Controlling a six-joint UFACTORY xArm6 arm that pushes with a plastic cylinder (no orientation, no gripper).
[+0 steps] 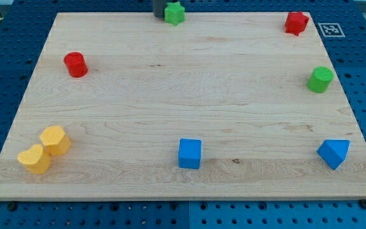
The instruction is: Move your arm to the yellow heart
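You're barely started here: the yellow heart (pixel 34 159) sits at the view's bottom left corner of the worktop (pixel 189 89), and your tool is way off at the view's top edge. Only a dark stub shows up there, touching or just beside the green star-like block (pixel 175 13); my tip itself is in view, and the tool above it is cut off by the frame. It's a plain rod, nothing to open or close, and it has hold of nothing.

Sweeping left to right: the heart, with a yellow hexagonal block (pixel 55 140) touching it on its upper right. That one's the nuisance, sitting right on a diagonal approach. The red cylinder (pixel 75 64) stands near that line too. Then a blue cube (pixel 190 153) at bottom centre, a red star-like block (pixel 296 23), a green cylinder (pixel 320 79) and a blue wedge-shaped block (pixel 333 153), all well apart from your route.
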